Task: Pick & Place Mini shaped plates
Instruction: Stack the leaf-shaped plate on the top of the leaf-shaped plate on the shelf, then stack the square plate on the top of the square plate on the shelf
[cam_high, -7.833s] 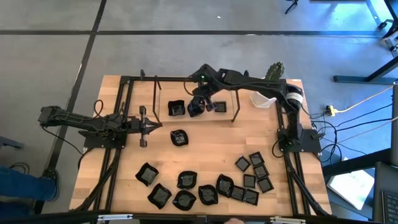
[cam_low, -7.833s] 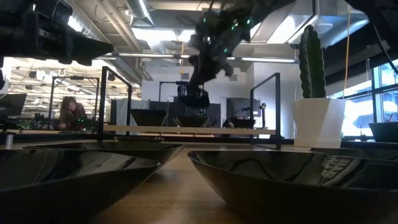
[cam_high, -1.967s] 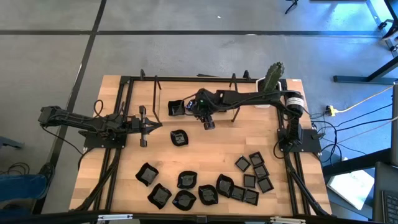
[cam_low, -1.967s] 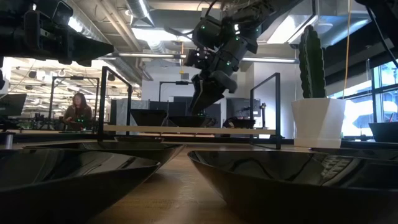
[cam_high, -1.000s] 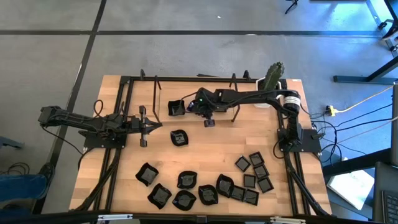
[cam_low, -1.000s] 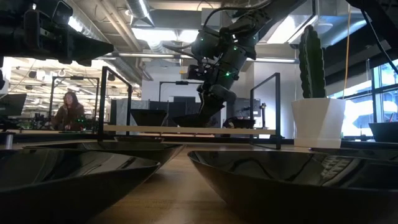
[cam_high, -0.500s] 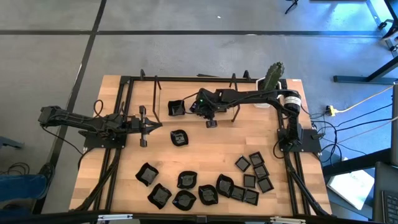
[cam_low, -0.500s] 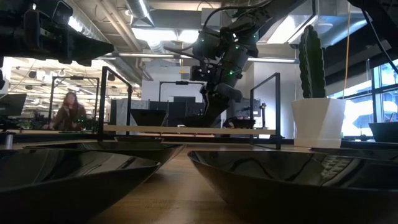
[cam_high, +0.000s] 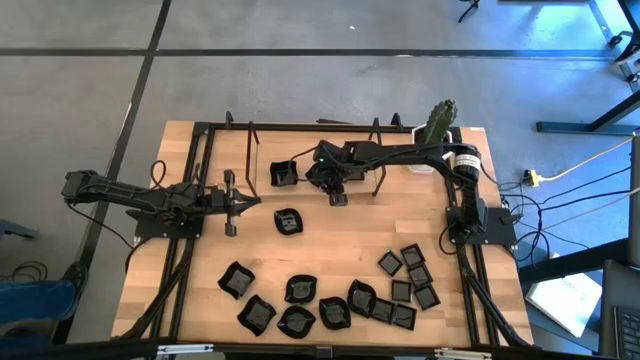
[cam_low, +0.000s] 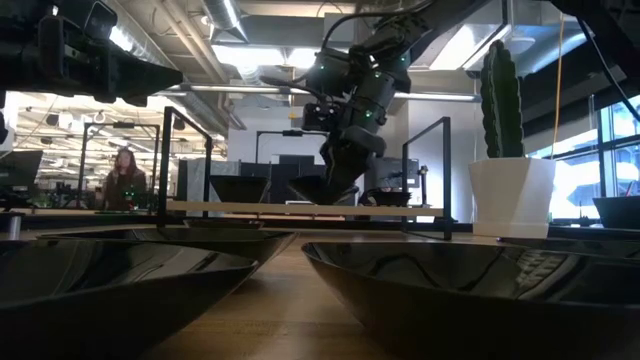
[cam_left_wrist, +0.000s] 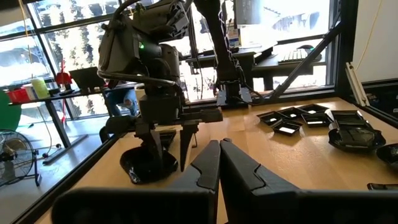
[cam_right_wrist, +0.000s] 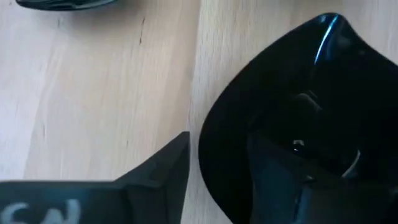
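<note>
Right gripper is stretched across the far side of the light wooden table, hovering low over a glossy black wavy-rimmed mini plate that sits on the wood; wrist view shows its fingers spread, one outside the rim and the other over the dish's inside, not clamped on it

A second small black plate lies just beside it, toward the left arm's side, and one more lone black wavy dish sits nearer the table's middle

Rest of the mini plates: cluster of rounded, wavy black ones along the near edge, group of small square black ones on the right side, near the right arm's base

Left gripper waits over the left part of the table, fingers pressed together, holding nothing

White pot with green cactus stands at the far right corner, well apart from the plates

In the low view a person is in the room behind
</note>
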